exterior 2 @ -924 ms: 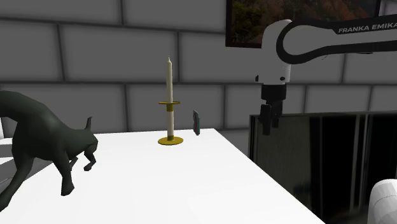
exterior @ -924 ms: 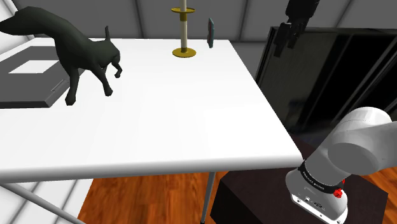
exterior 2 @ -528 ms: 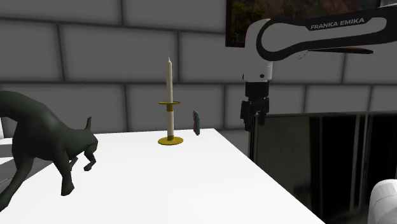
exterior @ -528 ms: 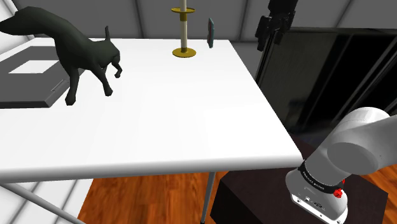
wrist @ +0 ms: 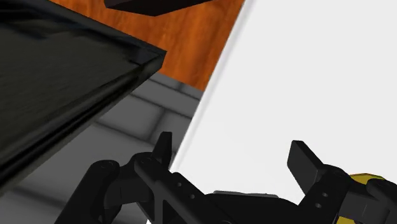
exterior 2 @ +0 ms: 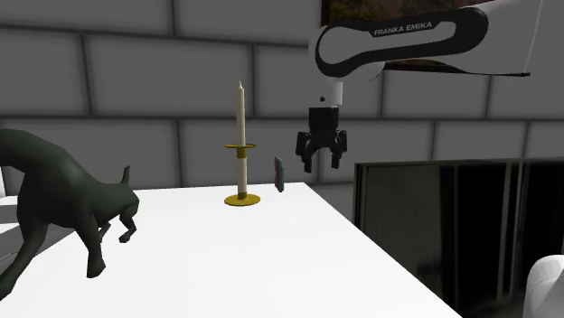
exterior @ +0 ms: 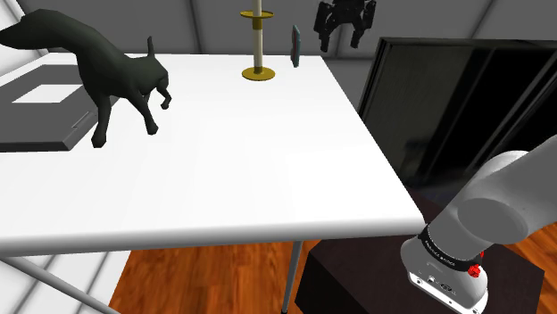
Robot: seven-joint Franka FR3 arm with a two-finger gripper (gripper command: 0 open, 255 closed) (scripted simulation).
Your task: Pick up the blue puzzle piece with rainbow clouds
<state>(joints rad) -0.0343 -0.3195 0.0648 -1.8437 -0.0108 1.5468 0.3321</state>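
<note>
While the gripper (exterior: 344, 38) hovers upper centre, jaws apart and empty | puzzle piece (exterior: 295, 45) just left in frame, untouched | approach, grasp, lift remain.

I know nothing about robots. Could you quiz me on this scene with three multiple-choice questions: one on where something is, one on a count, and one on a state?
1. Where is the puzzle piece?
A. on the floor
B. on the table, beside the candle
C. lying flat at the near edge
2. How many candles are there?
A. one
B. two
C. three
3. How is the pincer?
A. shut on the piece
B. shut on the candle
C. open and empty

Answers: B, the piece stands upright just beside the candle. A, a single candle rises from the table. C, the pincer hangs open in the air near the piece, touching nothing.
</note>
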